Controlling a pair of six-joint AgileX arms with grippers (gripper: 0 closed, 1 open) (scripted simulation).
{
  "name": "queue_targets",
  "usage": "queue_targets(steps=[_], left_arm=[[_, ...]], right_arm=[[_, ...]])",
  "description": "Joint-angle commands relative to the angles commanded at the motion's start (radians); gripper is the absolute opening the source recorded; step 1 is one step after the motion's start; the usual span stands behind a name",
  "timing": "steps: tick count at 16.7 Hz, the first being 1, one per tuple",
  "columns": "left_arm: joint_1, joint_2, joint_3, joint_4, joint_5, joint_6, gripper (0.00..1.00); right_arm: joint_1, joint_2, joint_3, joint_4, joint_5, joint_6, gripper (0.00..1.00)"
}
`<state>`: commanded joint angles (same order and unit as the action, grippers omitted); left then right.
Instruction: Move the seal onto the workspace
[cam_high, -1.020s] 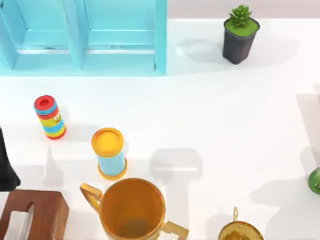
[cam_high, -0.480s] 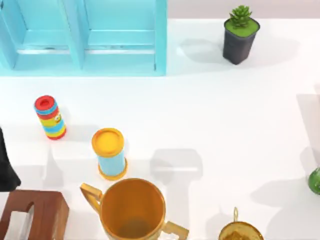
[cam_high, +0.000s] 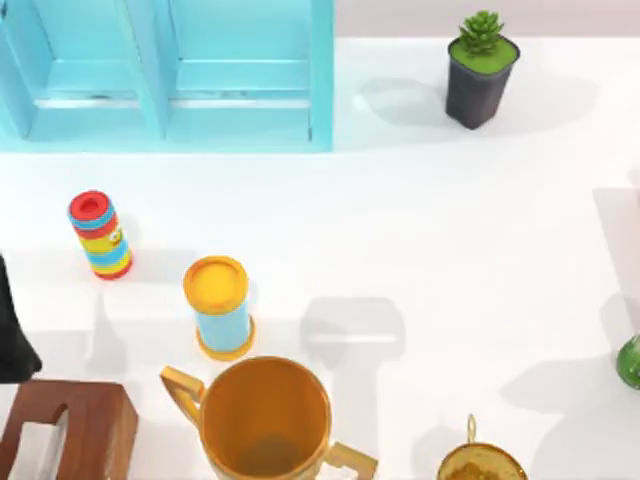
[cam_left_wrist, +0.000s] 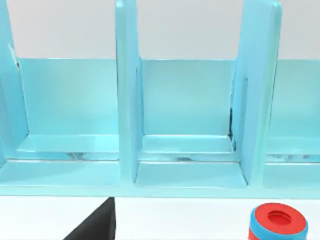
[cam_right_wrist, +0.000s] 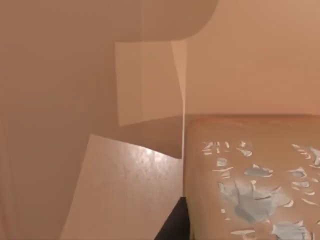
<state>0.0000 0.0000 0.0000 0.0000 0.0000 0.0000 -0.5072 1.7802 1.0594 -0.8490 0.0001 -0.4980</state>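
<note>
Right wrist view: seal (cam_right_wrist: 250, 185), a tan-brown mottled block with pale flaked patches, close up against the camera, one broad face and a rounded edge showing. Plain tan surfaces stand around it; what they belong to cannot be told, nor whether the seal stands upright or lies over.
Right gripper: state cannot be told. A dark wedge (cam_right_wrist: 172, 225) just beside the seal may be part of it.
Key relation, judged: the seal lies directly ahead of the right arm and very near it, so the right arm is the one placed to carry it. Its long axis cannot be read from so close.

Top view: tabletop (cam_high: 450, 250), broad and white, bare through the middle and right of centre; judged the likely setting-down place.
Items on it:
- light-blue shelf (cam_high: 165, 75), far left
- potted plant (cam_high: 481, 68), far right
- striped stacking toy (cam_high: 99, 235)
- yellow-topped blue cylinder (cam_high: 219, 305)
- golden two-handled cup (cam_high: 265, 418), near edge
- dark wooden block with slot (cam_high: 70, 430), near left corner

Left arm (cam_high: 12, 335): parked at the tabletop's left edge, well apart from the open middle. Left gripper: state cannot be told
</note>
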Motion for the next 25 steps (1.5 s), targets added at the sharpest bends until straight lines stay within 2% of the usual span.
queue_targets(steps=[6,10,15,20,25], left_arm=[[0.000,0.000,0.000,0.000,0.000,0.000,1.00],[0.000,0.000,0.000,0.000,0.000,0.000,1.00],[0.000,0.000,0.000,0.000,0.000,0.000,1.00],[0.000,0.000,0.000,0.000,0.000,0.000,1.00],[0.000,0.000,0.000,0.000,0.000,0.000,1.00]], right_arm=[[0.006,-0.008,0.012,0.005,-0.005,0.007,0.00],[0.086,-0.046,0.137,-0.027,-0.051,0.078,0.00],[0.272,-0.121,0.322,-0.254,-0.080,0.254,0.00],[0.455,-0.219,0.359,-0.518,-0.028,0.447,0.00],[0.509,-0.242,0.350,-0.590,0.002,0.507,0.00]])
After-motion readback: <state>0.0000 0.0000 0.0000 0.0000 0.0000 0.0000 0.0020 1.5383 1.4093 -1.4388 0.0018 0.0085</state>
